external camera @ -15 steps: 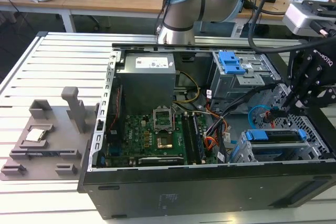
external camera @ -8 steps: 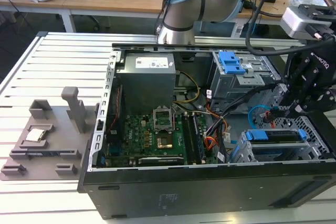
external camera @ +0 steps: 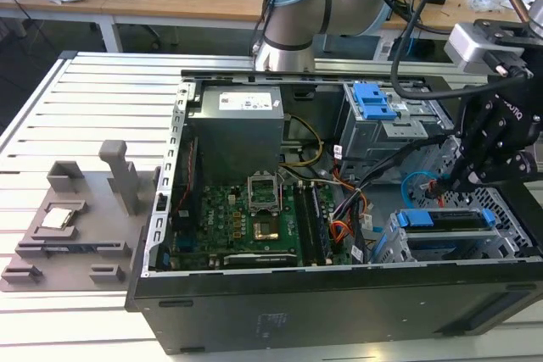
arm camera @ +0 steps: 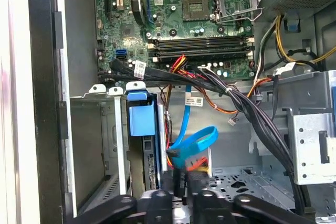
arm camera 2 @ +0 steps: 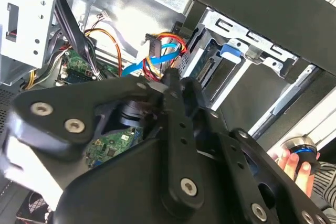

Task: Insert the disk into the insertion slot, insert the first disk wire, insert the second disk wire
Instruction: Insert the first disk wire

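Judging by the pose, in the middle of a wire step. Keep the gripper low over the drive corner of the open computer case, fingers drawn close and apparently pinching the dark plug at the end of the flat blue data cable, right beside the red and orange wires. Line the plug up square with the connector edge of the drive before pressing. Push straight rather than at a tilt, and steer clear of the black cable bundle draped nearby, which looks likely to snag.

Find the disk seated in the insertion slot, at the case's corner on the exterior view's right. Recognise it by the bright blue carrier tab facing out, with a dark edge beneath and grey sheet-metal cage walls close on either side.
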Controlling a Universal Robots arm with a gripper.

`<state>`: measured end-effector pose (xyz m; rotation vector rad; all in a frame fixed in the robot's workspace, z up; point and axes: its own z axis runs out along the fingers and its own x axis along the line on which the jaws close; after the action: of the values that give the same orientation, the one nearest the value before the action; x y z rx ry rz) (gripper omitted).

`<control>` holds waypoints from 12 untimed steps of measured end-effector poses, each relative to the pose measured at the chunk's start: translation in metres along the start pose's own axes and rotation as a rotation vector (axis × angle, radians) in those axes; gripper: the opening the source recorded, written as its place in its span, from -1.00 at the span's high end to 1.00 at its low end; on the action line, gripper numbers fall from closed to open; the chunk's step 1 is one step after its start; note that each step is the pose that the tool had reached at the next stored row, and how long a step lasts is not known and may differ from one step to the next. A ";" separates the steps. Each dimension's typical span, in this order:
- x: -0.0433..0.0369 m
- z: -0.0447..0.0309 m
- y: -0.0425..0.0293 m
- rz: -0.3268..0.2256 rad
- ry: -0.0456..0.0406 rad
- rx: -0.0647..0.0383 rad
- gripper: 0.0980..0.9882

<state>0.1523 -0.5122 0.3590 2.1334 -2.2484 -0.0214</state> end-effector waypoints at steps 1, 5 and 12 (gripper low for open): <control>0.0000 0.0000 0.0000 0.000 0.0000 0.000 0.74; 0.0029 0.0002 -0.0002 0.000 0.0005 0.000 0.81; 0.0169 0.0023 -0.0017 0.000 0.0108 0.000 0.81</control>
<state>0.1530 -0.5292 0.3570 2.1280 -2.2432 -0.0093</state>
